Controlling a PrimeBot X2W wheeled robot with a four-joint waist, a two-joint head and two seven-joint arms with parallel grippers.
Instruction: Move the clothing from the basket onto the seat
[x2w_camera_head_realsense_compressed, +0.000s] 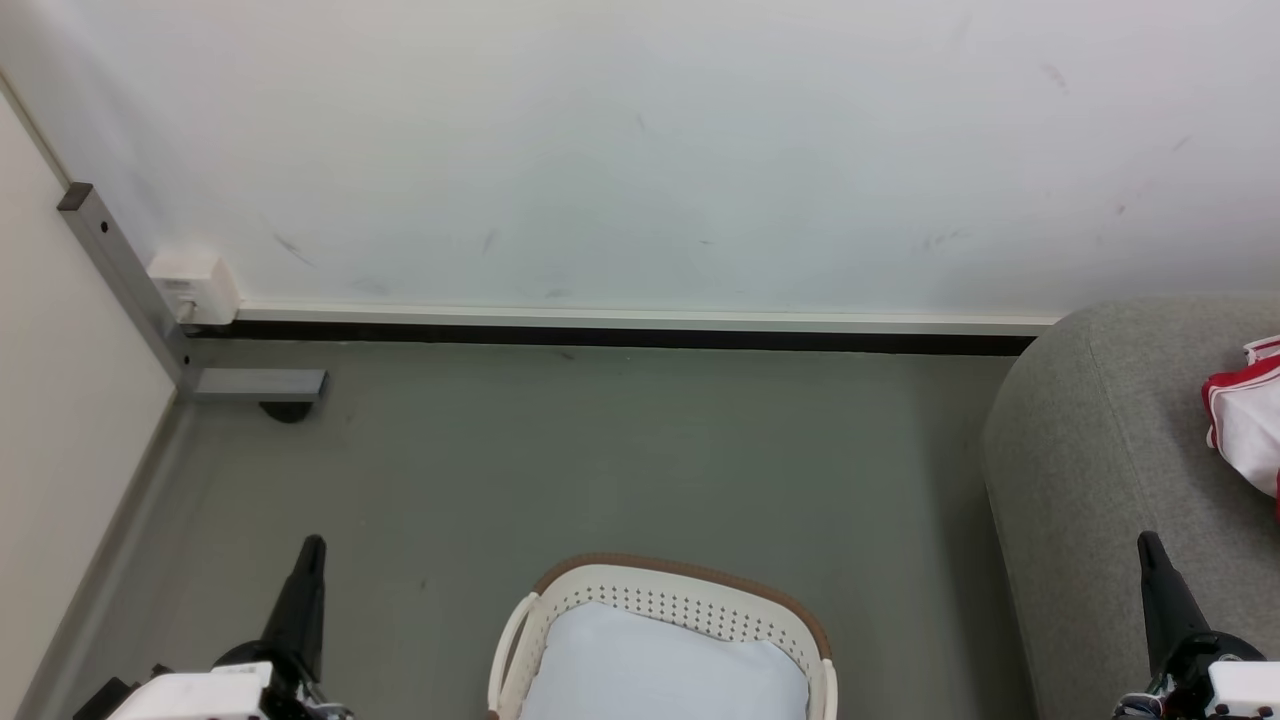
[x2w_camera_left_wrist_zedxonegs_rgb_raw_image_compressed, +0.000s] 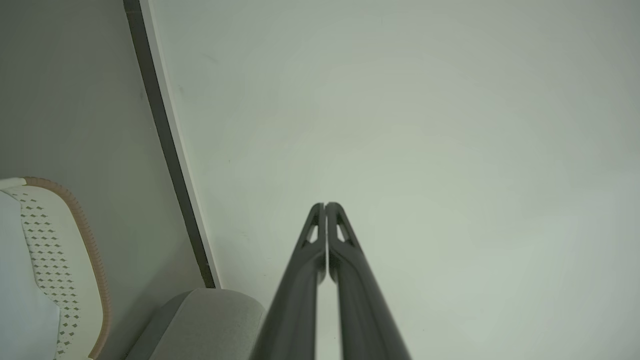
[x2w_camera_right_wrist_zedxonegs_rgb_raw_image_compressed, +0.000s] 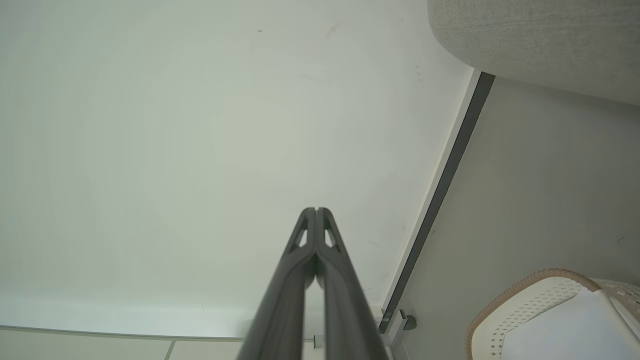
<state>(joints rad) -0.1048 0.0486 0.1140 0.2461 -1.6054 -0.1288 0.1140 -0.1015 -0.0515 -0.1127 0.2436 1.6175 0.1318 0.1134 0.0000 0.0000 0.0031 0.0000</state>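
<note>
Grey floor (x2w_camera_head_realsense_compressed: 600, 450), left claw (x2w_camera_head_realsense_compressed: 313, 543) and right claw (x2w_camera_head_realsense_compressed: 1148, 540) clenched empty, raised either side of basket (x2w_camera_head_realsense_compressed: 690, 570)

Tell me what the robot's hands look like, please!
The left gripper and right gripper look alike. Each is a pincer with two long, thin, dark grey fingers that taper to rounded tips, with a small triangular hole near each tip. Behind them sit black joints and boxy white wrist casings.
</note>
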